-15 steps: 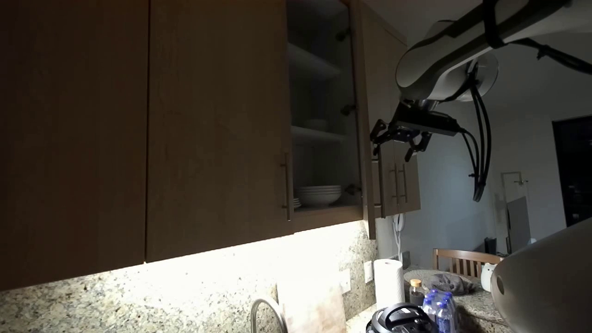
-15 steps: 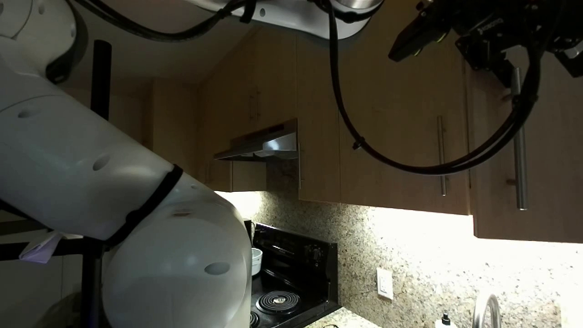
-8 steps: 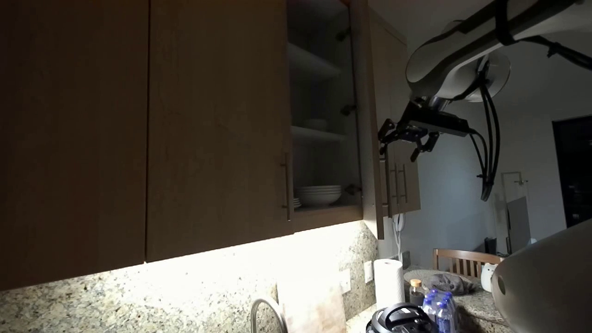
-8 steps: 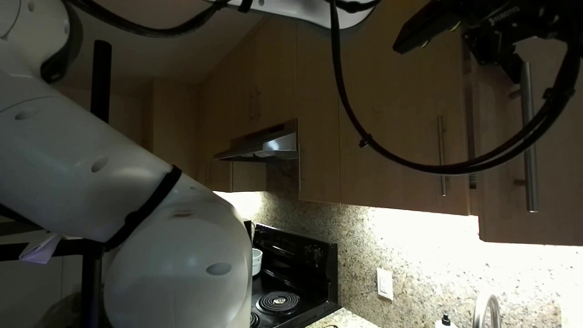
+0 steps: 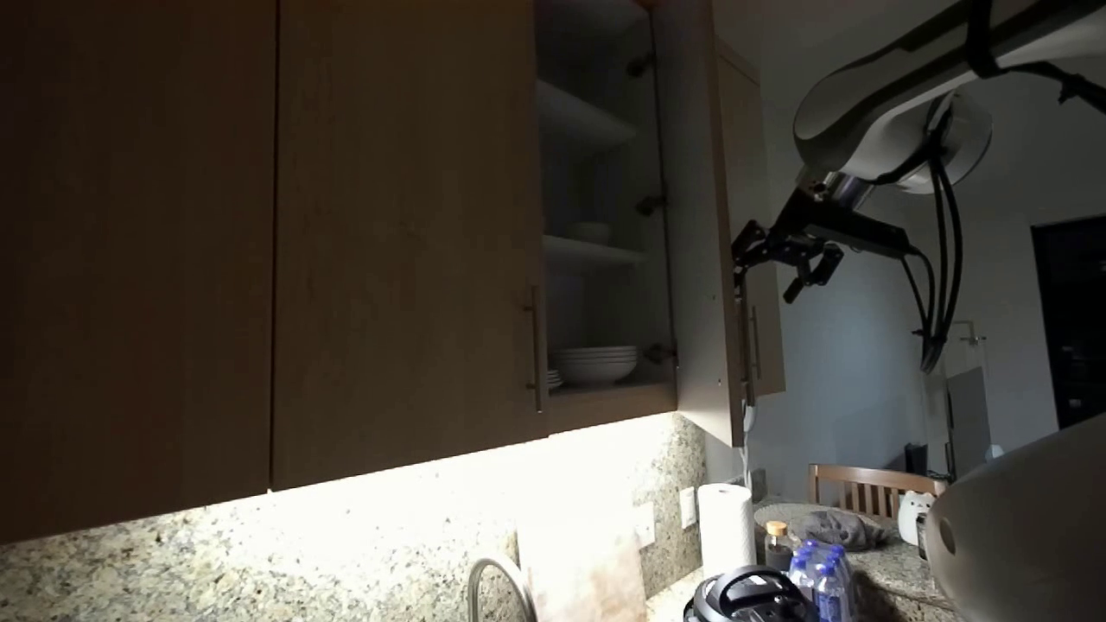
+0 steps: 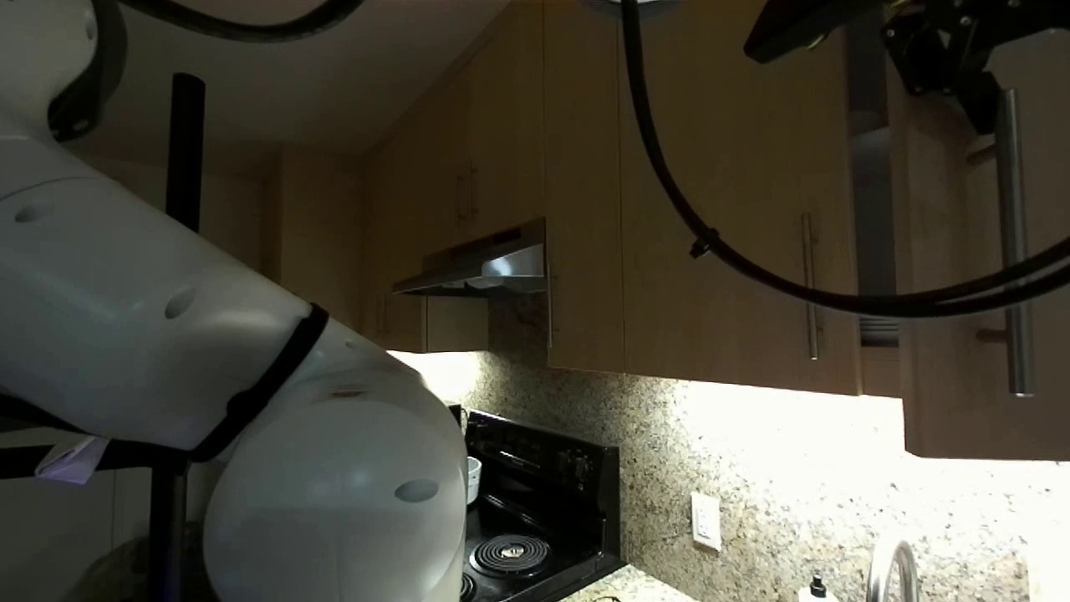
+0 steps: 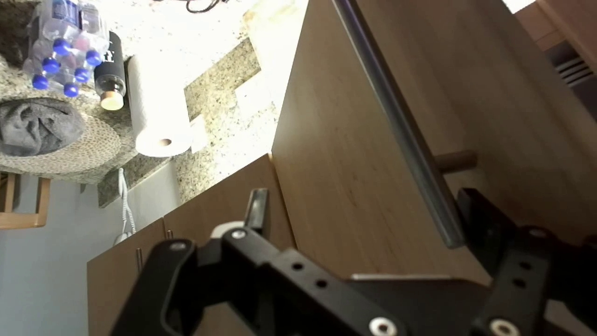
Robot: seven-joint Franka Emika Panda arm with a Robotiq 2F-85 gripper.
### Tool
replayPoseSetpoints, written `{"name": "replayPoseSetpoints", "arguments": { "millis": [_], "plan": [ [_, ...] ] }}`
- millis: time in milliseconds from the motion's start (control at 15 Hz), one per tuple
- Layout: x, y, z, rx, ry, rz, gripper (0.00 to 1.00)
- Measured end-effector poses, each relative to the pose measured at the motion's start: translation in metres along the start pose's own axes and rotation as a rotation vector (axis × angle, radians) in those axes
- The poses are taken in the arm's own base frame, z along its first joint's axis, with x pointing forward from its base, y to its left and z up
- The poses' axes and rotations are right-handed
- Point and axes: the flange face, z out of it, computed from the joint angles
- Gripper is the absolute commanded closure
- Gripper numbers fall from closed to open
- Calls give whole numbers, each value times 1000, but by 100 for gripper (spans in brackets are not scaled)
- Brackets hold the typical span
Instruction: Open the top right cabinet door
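Note:
The top right cabinet door (image 5: 702, 259) stands swung well out from its frame, its pale inner face showing in an exterior view. Its tan front (image 7: 345, 154) fills the middle of the wrist view. A slim metal bar handle (image 6: 1013, 251) runs vertically along it. My gripper (image 7: 362, 199) is open, with its fingers far apart at the handle's upper end. One of the fingers (image 6: 986, 104) sits on the door side of the bar and seems to touch it. The opposite finger (image 7: 258, 210) hangs free in front of the door.
The neighbouring wood door (image 5: 406, 242) lies flush. Inside the cabinet are shelves with white bowls (image 5: 596, 367). Farther along hangs another cabinet (image 5: 765, 345) with a bar handle. Below stand a paper towel roll (image 5: 724, 527), bottles (image 5: 825, 579) and a faucet (image 6: 893, 556).
The door has swung farther out, and the gap beside it has widened. My gripper has moved along with the handle, away from the cabinet, one finger still behind the bar.

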Motion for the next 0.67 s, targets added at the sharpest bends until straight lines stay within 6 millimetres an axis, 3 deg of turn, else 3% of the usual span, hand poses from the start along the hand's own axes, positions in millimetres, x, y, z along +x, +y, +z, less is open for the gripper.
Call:
{"name": "replayPoseSetpoints", "arguments": {
  "millis": [133, 467, 667],
  "plan": [
    [4, 6, -3, 12, -9, -10, 0],
    [53, 30, -76, 24, 154, 38, 0],
    [71, 40, -105, 19, 216, 55, 0]
  ]
}}
